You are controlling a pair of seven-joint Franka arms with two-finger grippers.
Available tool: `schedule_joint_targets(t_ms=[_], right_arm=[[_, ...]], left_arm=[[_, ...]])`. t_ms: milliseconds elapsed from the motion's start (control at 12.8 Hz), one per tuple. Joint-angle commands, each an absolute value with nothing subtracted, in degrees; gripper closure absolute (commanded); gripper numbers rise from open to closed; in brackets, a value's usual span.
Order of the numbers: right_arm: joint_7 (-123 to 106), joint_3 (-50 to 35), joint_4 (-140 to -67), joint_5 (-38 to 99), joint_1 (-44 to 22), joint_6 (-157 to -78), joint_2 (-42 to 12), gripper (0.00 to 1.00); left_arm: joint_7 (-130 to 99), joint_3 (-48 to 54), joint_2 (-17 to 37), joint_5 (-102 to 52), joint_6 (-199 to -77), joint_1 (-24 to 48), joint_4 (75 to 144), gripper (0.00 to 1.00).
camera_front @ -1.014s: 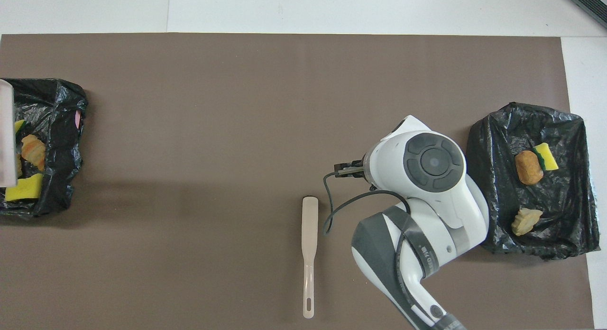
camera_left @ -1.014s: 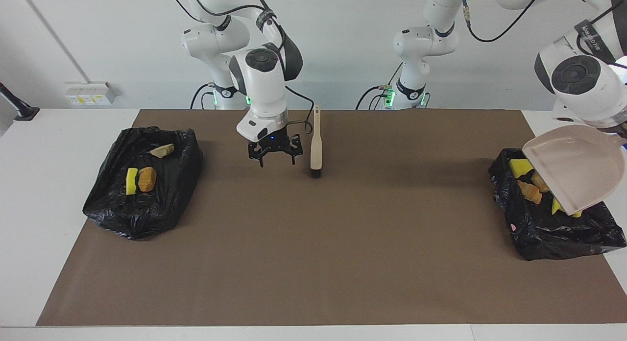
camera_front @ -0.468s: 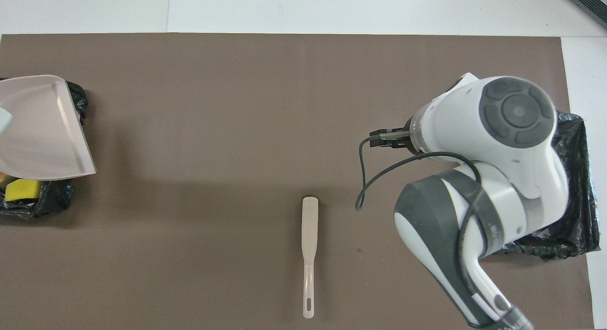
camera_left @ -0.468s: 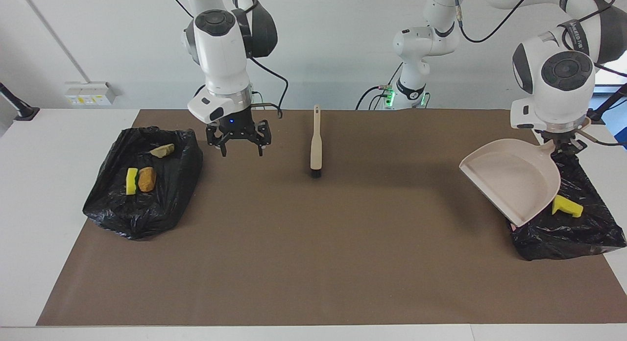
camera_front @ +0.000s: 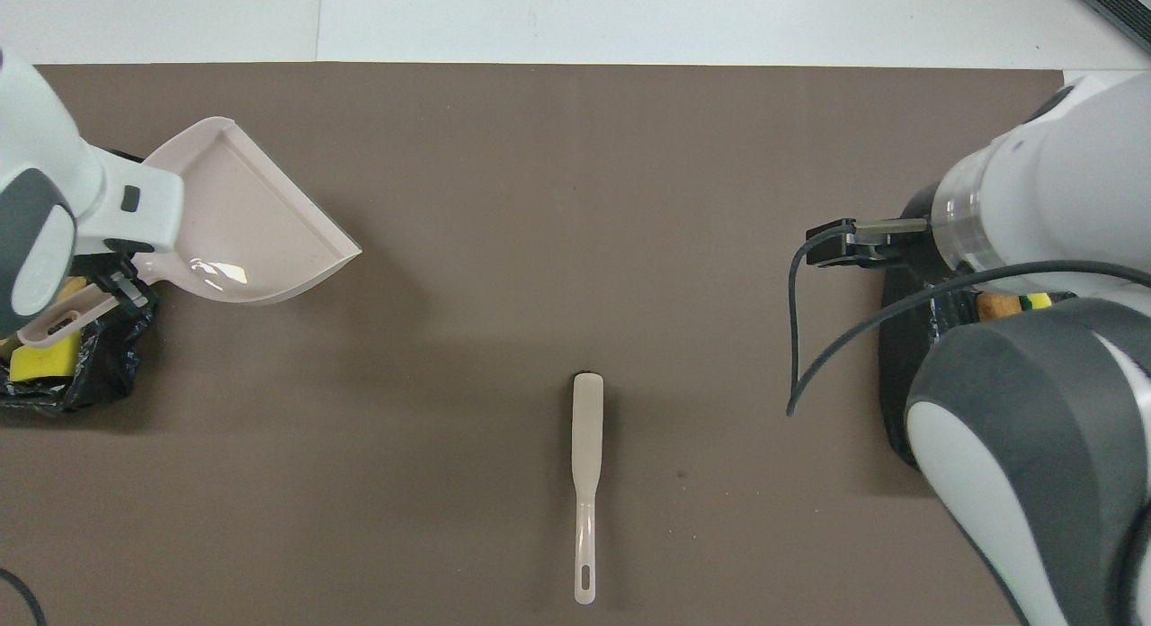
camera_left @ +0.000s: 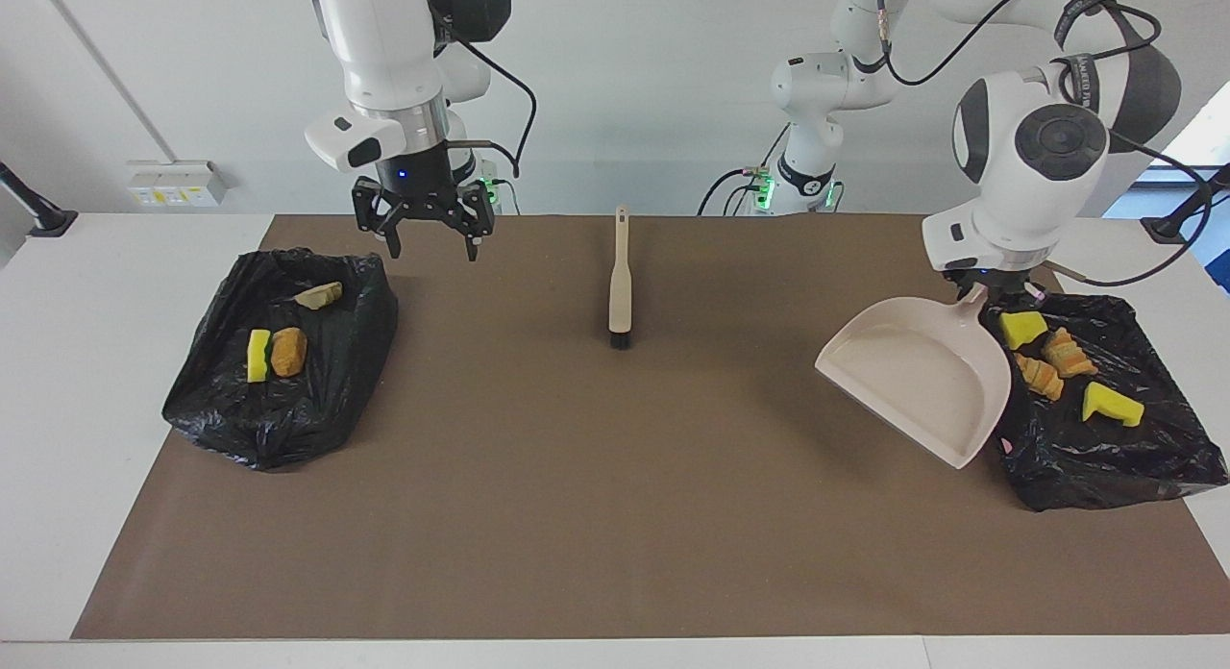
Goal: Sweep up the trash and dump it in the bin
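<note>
The beige brush (camera_left: 621,283) lies flat on the brown mat (camera_left: 615,515), bristles pointing away from the robots, and serves as the landmark. Toward the left arm's end from it, the left gripper (camera_left: 999,292) is clenched on the handle of the beige dustpan (camera_left: 913,376), held tilted in the air over the mat beside a black bin bag (camera_left: 1105,458). Four pieces of trash (camera_left: 1043,376) lie in that bag. Toward the right arm's end from the brush, the right gripper (camera_left: 425,229) hangs released and empty, above the mat beside the second black bag (camera_left: 288,419), where three more pieces (camera_left: 287,351) rest. Lettering on the left arm's dark band cannot be read.
</note>
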State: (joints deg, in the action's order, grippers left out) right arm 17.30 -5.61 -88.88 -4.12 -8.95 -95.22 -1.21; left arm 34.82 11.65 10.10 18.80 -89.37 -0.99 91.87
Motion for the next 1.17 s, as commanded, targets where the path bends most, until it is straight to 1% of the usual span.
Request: schedule_joint_targets(t_ms=[0, 234, 468, 702, 780, 936, 1092], right_arm=[[14.9, -5.5, -88.8, -4.5, -6.7, -91.7, 0.5, 0.0], [10.7, -2.9, -89.0, -3.3, -5.2, -89.9, 3.4, 0.0], [10.8, -1.6, -89.3, -0.8, -5.1, -88.8, 3.8, 0.0], [10.5, -0.8, -89.4, -0.8, -4.7, -88.9, 3.8, 0.0], [10.5, -0.7, -89.4, -0.8, -3.9, -88.9, 3.8, 0.0], [7.8, -0.7, -89.5, -0.8, -1.9, -88.4, 3.8, 0.0], [1.2, -0.6, -89.9, -0.9, 1.0, -87.5, 4.0, 0.0]], left_arm=[[22.0, 15.5, 12.8, 16.7, -89.0, 0.5, 91.3, 1.0], [7.6, 20.2, 16.5, 16.7, -92.2, 1.9, 90.4, 1.0], [-5.1, 24.1, 19.1, 16.5, -97.4, 2.9, 90.1, 1.0], [-13.3, 25.0, 23.4, 16.5, -98.8, 6.1, 86.1, 1.0], [-16.8, 25.0, 24.8, 16.5, -99.7, 7.2, 84.7, 1.0], [-21.9, 25.8, 25.7, 14.7, -102.4, 7.6, 83.5, 1.0], [-31.3, 26.2, 28.5, 11.7, -105.8, 8.3, 81.0, 1.0]])
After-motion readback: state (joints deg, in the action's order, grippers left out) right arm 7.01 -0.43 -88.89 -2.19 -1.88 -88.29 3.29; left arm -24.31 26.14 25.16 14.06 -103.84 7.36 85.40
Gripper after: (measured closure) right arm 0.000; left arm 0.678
